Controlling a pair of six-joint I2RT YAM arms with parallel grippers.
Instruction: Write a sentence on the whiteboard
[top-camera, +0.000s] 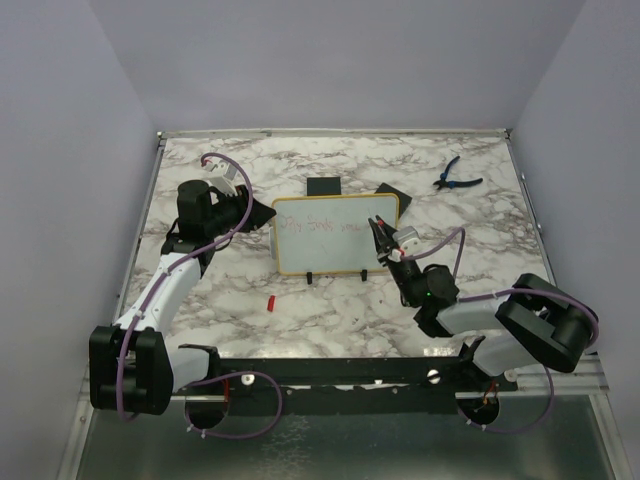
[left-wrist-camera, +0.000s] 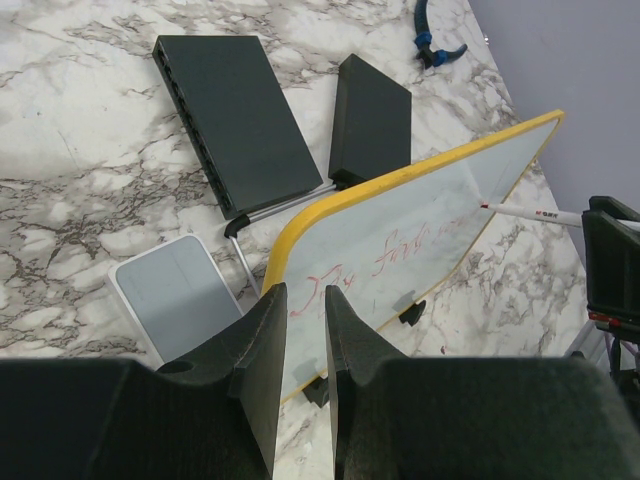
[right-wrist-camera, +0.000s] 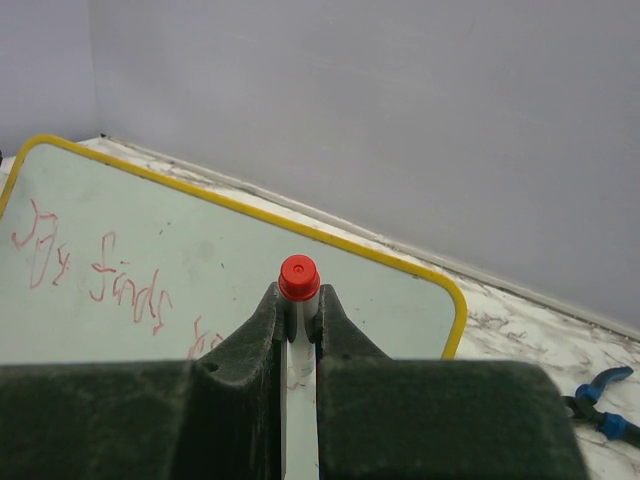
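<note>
The board (top-camera: 335, 240) is being held upright on its 2 feet at the middle of the table (top-camera: 330, 310). The left gripper is being held near the board's left edge, its jaws nearly closed. A marker (right-wrist-camera: 298, 285) is being clamped between the fingers of the right gripper (top-camera: 381, 235), and its tip is being set against the right part of the board. The sentence (right-wrist-camera: 100, 270) is being shown in thin red strokes, running from the left side toward the middle. 2 black boxes (left-wrist-camera: 235, 110) are being seen behind the board, pliers (top-camera: 458, 177) at the far right, and a red cap (top-camera: 270, 301) in front.
</note>
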